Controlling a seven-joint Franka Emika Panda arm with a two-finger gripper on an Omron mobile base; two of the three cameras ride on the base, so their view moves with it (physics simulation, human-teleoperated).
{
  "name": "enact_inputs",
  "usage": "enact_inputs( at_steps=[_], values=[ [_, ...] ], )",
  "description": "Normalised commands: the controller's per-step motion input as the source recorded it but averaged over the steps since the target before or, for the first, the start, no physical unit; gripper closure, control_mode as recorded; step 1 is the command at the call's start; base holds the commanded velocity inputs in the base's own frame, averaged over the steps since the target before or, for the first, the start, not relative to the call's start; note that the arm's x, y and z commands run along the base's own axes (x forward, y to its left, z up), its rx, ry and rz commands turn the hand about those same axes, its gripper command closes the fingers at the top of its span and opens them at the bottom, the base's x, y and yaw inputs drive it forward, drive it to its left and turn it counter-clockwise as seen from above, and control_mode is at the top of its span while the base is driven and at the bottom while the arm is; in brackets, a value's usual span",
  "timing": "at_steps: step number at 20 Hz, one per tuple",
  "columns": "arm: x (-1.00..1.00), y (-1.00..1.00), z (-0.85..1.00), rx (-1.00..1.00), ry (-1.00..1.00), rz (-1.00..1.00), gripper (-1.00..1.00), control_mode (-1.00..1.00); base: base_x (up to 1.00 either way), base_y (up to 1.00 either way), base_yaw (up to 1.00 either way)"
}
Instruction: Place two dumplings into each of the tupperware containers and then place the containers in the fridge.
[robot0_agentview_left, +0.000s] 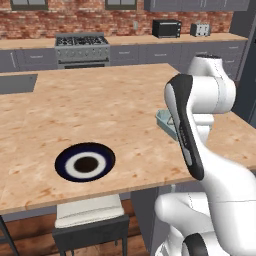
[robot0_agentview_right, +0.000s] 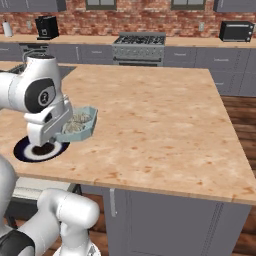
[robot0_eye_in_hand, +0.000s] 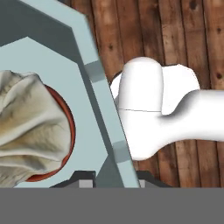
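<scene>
container (robot0_agentview_right: 86, 125): pale blue-teal, shallow, angled corners | dumplings (robot0_agentview_right: 76, 123): beige, greyish folds, inside | gripper (robot0_eye_in_hand: 110, 180): pinching container wall

Island counter (robot0_agentview_left: 100, 115), light wood-grain top. Round dark blue plate (robot0_agentview_left: 85, 163) with white ring and dark centre, near the front edge at 7 o'clock in left base view. Stove (robot0_agentview_left: 82, 49) against the brick back wall at 12 o'clock. Microwave (robot0_agentview_left: 166, 28) and toaster (robot0_agentview_left: 200, 30) at 1 o'clock. Cushioned stool (robot0_agentview_left: 90, 220) below the counter edge. Plank floor (robot0_eye_in_hand: 183, 39).
</scene>
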Motion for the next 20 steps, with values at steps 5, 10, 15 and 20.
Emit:
enact_inputs(
  at_steps=[5,10,15,20],
  values=[
    [-0.35,0.1,0.0,0.0,0.04,-0.01,1.0,-1.0,0.0,0.0,0.0],
    [-0.45,0.0,0.0,0.05,0.01,-0.01,1.0,-1.0,0.0,0.0,0.0],
    [-0.16,0.0,0.0,0.04,0.0,-0.02,1.0,-1.0,0.0,0.0,0.0],
    [-0.01,0.0,0.0,0.0,0.0,0.0,1.0,1.0,-0.13,-0.01,-0.01]
  ],
)
